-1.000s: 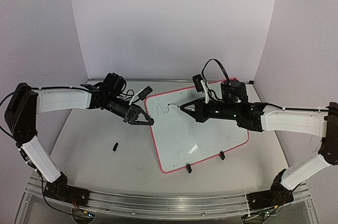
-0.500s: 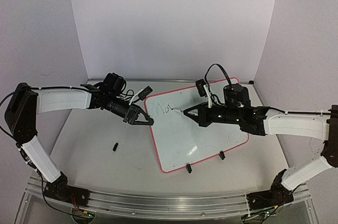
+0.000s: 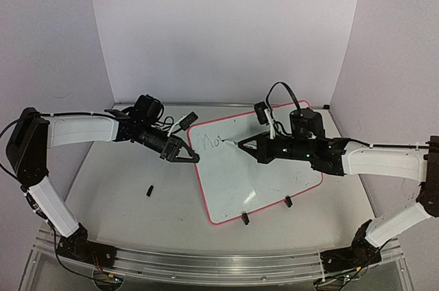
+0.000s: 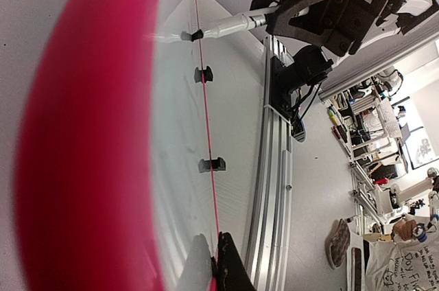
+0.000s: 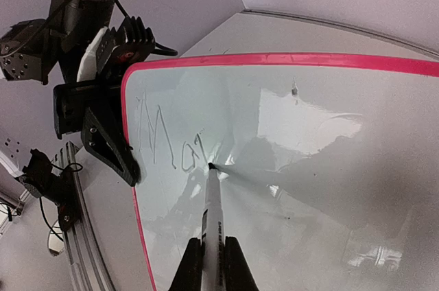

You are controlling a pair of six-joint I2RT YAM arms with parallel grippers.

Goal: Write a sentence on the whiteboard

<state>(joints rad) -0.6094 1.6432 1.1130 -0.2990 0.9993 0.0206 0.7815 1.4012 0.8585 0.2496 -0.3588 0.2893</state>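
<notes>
Right hand [image 3: 241,143] is closed tightly on the marker [image 3: 233,143]. The two fingers hold its white barrel from both sides, and the black tip points forward and down. In the right wrist view the marker [image 5: 213,202] goes straight out between my fingers [image 5: 233,272], and its tip touches the surface of the whiteboard [image 5: 309,167].

The tip stands at the end of the sentence [image 5: 171,143], of which only a beginning is written: a big "M", an "o" and a part of a third letter that I cannot read surely. These letters are thin and slanted, in the upper left corner of the board, close to the pink rim.

My left hand [image 3: 191,156] is closed too, with the fingers together. Its tips are at the left rim of the whiteboard [image 3: 260,167], just below the written letters. From the left wrist view the pink rim fills the picture very near to my fingertips [image 4: 223,267]. I cannot tell if they pinch the rim or only press against it.

The whiteboard lies flat on the table [image 3: 116,174], turned a little, so that its left corner points to the left arm. Two black clip feet [image 3: 245,219] sit on its near edge. A small black piece [image 3: 149,191] lies alone on the table, left of the board and well apart from it. A metal rail [image 3: 206,260] runs along the near edge of the table, between the bases of my arms.
</notes>
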